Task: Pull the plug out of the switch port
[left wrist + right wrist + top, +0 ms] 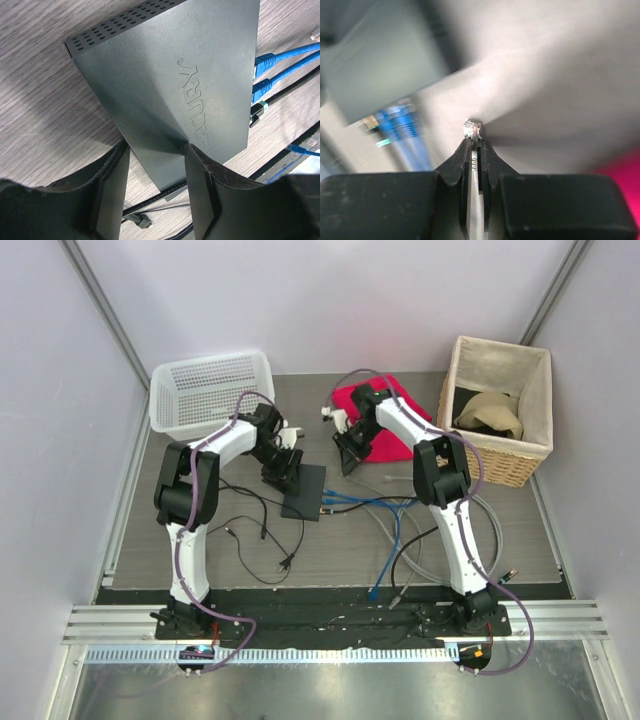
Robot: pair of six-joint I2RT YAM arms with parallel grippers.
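Right pincer, nearly shut, pinches the clear plug at its tips, the switch up-left of it. The plug is likely light and brittle, so hold its body. Left pincer straddles the switch's corner, grip unclear.

The table has a grey wood-grain top. A white perforated basket stands at the far left. A lined wicker basket stands at the far right. A red cloth lies between them at the far edge. The switch lies flat near the centre. Blue cables run rightward from its socket edge. A thin black cable trails at near left, and grey cables loop at near right.
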